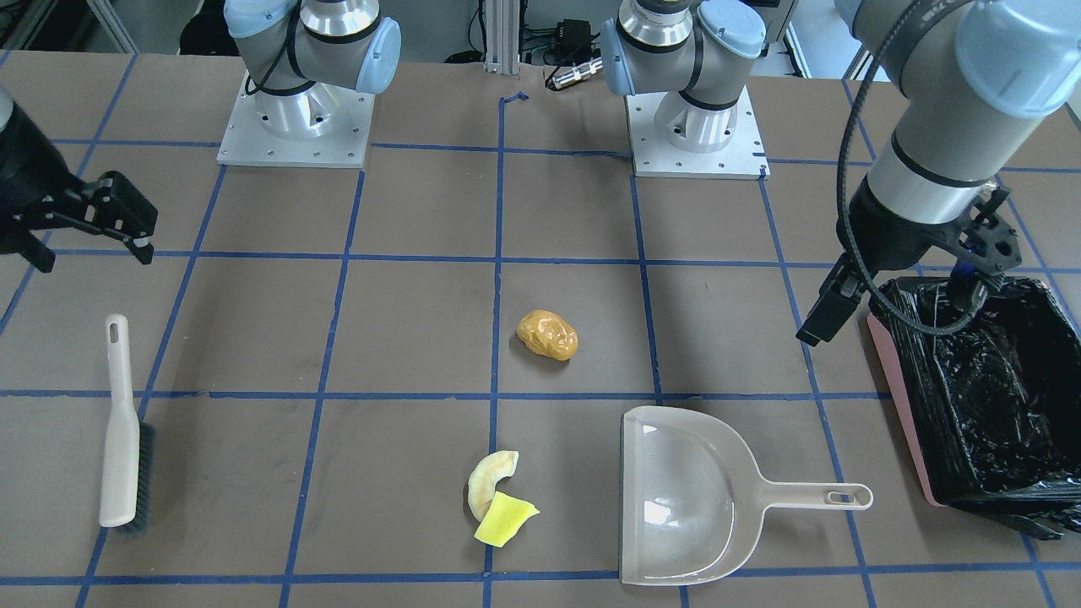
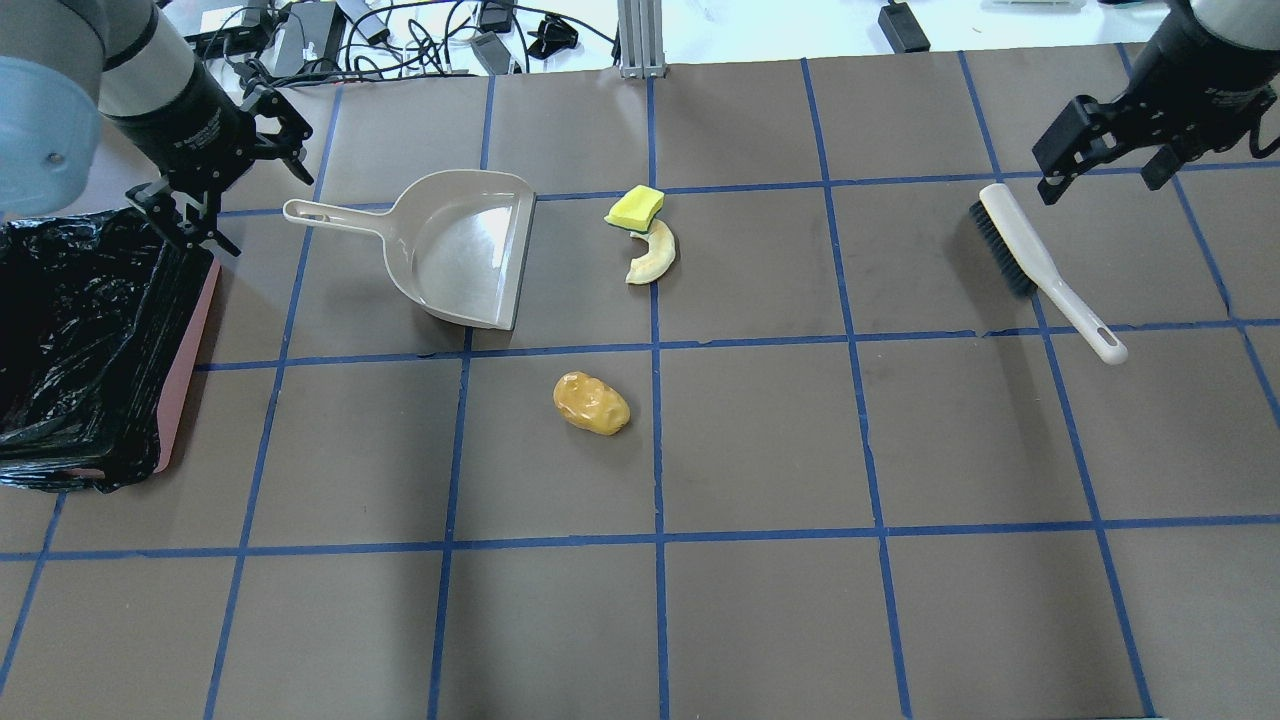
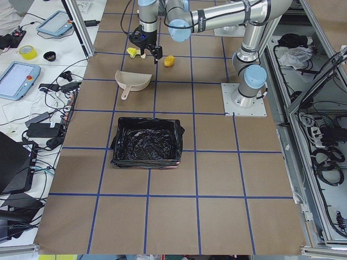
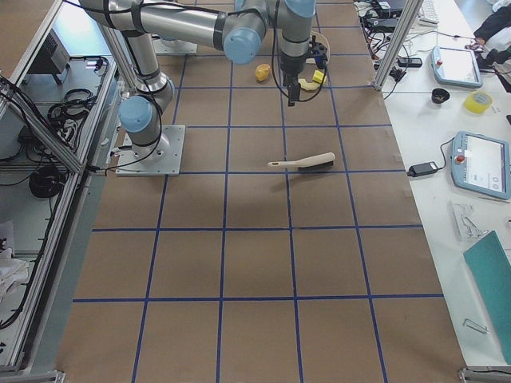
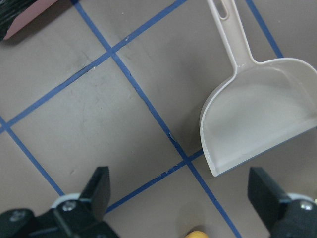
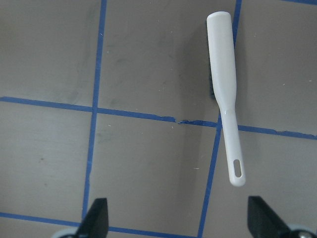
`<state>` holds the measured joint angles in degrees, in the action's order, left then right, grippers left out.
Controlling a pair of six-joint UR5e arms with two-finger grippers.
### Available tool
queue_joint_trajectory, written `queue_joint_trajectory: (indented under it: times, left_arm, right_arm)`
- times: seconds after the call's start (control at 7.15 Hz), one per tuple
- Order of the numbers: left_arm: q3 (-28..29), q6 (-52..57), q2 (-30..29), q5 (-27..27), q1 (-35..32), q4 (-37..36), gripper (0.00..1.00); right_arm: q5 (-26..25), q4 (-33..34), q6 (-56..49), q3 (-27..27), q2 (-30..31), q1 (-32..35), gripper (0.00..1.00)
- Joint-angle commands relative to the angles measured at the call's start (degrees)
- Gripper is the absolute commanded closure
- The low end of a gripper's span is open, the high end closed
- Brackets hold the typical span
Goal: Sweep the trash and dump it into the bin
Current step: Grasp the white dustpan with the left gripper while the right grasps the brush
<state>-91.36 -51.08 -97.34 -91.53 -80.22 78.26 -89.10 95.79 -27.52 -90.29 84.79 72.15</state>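
Front view: nothing is swept yet; the glossy golden-brown lump [image 1: 547, 334], the pale curved slice [image 1: 486, 483] and the yellow wedge [image 1: 504, 518] touching it lie on the table [image 1: 405, 338], left of the empty dustpan [image 1: 676, 498]; the bin [image 1: 891, 380] stands far right; overhead view: the brush [image 2: 1040, 265] lies untouched; wrist views: the left gripper [image 5: 181, 198] and the right gripper [image 6: 181, 218] both gape wide, holding nothing

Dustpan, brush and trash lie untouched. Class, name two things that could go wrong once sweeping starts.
The rounded bread lump lies well off the mouth of the dustpan, so it may roll past. The black liner of the bin is crinkled over its rim; dumped bits might catch there.
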Motion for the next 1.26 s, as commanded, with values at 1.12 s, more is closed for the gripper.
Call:
queue_joint_trajectory:
  times: [1.12]
  left_arm:
    - [8.3,-17.13,-24.73,5.92,5.5,-19.29,0.0]
  right_arm:
    - [-4.6,22.53,-17.14,-14.91,-10.99,-7.73,0.02]
